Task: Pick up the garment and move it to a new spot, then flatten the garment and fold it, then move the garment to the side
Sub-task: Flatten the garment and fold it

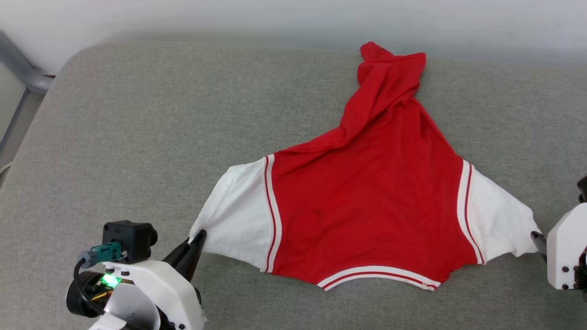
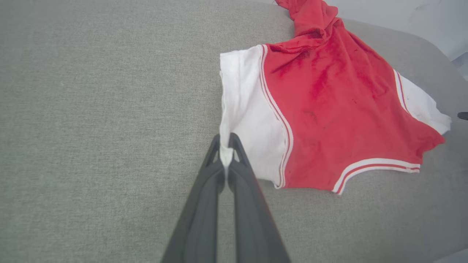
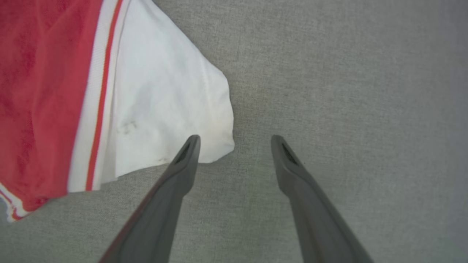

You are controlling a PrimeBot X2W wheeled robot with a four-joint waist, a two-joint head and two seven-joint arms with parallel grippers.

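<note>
Red garment [image 1: 367,201] spread across the right of grey upholstery [image 1: 137,137], its far end bunched.
The left gripper [image 2: 226,140] is clenched on the tip of the left white sleeve [image 1: 234,215]; the right gripper [image 3: 236,138] is spread wide at the right sleeve [image 1: 497,220] tip, gripping nothing.

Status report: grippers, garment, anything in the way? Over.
Left gripper shut on the garment, at one white sleeve tip. Right gripper open at the other sleeve tip, no grip. Garment spread on grey cushion, far end bunched. No obstruction seen.
</note>
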